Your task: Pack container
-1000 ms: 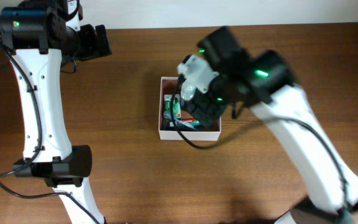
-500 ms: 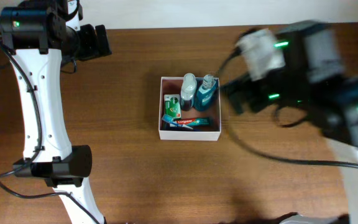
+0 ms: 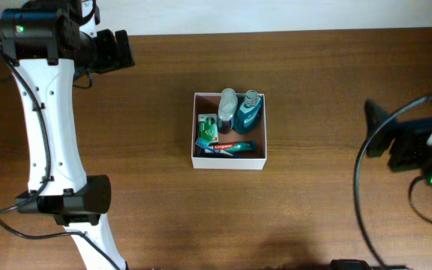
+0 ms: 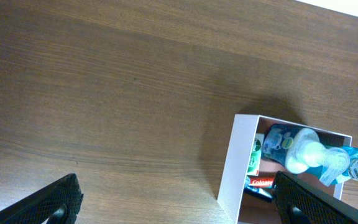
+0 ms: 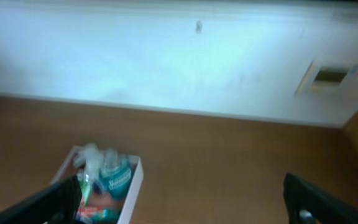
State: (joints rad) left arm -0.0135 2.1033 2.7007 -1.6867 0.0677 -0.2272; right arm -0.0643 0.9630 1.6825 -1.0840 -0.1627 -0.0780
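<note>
White, thin walls frame the container, which sits on the brown table between the two arms and well apart from both. The left gripper hangs off to one side of it with its jaws spread wide and nothing between them. The right gripper stands off on the opposite side, equally wide open and empty. From the left wrist camera the box lies ahead and to the right of the fingers; from the right wrist camera it lies ahead and to the left.

Inside, a pale-capped clear bottle and a teal bottle stand side by side against the far wall (whether fully upright or leaning cannot be told). A green box lies beside them. A red-and-blue toothpaste tube lies along the opposite wall. Little floor shows.

The box looks light and flimsy by itself, but the load adds weight and the bottles could topple. Its walls would probably flex or crease under a hard pinch. The soundest hold is likely over the rim close to a corner, where two walls brace each other, or a flat push low on an outside wall.
</note>
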